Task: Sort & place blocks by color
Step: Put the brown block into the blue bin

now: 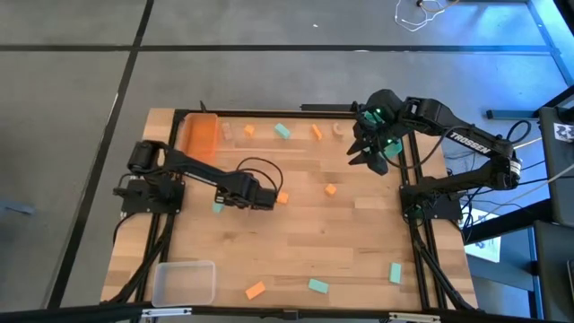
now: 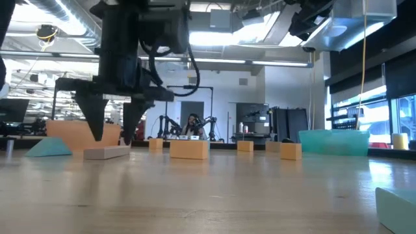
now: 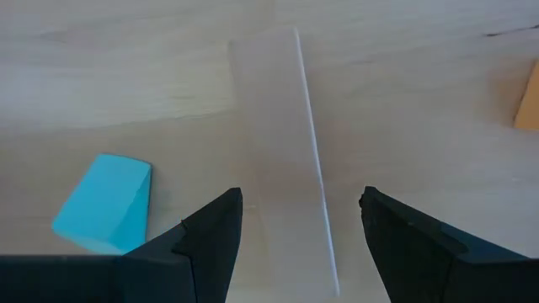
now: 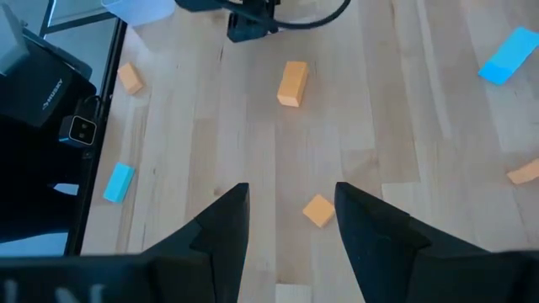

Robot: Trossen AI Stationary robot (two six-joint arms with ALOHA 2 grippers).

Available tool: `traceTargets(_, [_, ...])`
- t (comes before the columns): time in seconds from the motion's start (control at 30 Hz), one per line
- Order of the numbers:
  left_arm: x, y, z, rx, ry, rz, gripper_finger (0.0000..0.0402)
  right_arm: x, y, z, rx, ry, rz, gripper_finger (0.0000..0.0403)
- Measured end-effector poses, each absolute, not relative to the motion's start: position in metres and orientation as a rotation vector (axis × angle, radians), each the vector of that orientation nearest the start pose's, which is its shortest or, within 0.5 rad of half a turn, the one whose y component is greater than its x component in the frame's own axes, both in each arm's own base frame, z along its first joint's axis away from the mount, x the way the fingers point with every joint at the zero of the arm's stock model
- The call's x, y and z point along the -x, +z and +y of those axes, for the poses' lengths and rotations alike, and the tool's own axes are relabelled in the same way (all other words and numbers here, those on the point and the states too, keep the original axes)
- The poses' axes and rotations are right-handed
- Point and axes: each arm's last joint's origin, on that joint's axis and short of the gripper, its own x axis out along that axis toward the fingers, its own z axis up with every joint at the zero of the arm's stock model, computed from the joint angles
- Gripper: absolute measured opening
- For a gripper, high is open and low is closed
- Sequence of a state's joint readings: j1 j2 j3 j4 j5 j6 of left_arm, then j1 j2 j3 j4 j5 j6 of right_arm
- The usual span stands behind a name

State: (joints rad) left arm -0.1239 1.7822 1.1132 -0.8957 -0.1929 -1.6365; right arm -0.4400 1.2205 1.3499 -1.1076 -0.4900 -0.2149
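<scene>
A long pale wood block [image 3: 278, 126] lies flat on the table, near its middle. My left gripper [image 3: 299, 198] points down over it, open, with one finger on each side of the block's near end. In the low view the fingertips [image 2: 97, 133] stand just above the block [image 2: 107, 153], apart from it. A teal block [image 3: 105, 202] lies on one side of it and an orange block [image 1: 282, 196] on the other. My right gripper [image 1: 366, 152] hangs high over the far right of the table, open, with nothing between its fingers [image 4: 227, 223].
An orange bin [image 1: 199, 135] stands at the far left and a clear bin [image 1: 184, 283] at the near left. A teal bin [image 2: 335, 140] shows in the low view. Loose orange, teal and wood blocks lie along the far edge [image 1: 282, 131] and the near edge [image 1: 318, 286].
</scene>
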Motion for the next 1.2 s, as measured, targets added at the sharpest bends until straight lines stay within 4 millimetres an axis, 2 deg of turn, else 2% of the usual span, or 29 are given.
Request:
traceTargets(0.4, [-0.307, 0.139, -0.041, 1.010, 1.345, 1.026, 0.0232, -0.202, 0.365, -0.080, -0.236, 0.138, 0.856, 0.0177])
traceTargets(0.9, [-0.304, 0.139, -0.045, 1.004, 1.367, 1.022, 0.0231, -0.202, 0.365, -0.080, -0.236, 0.138, 0.855, 0.0177])
traceTargets(1.03, [-0.304, 0.138, -0.043, 1.071, 1.384, 1.069, 0.0218, -0.202, 0.365, -0.080, -0.236, 0.138, 0.855, 0.0177])
traceTargets(1.2, [-0.304, 0.138, -0.040, 1.082, 1.382, 1.081, 0.0175, -0.202, 0.365, -0.080, -0.235, 0.138, 0.855, 0.0177])
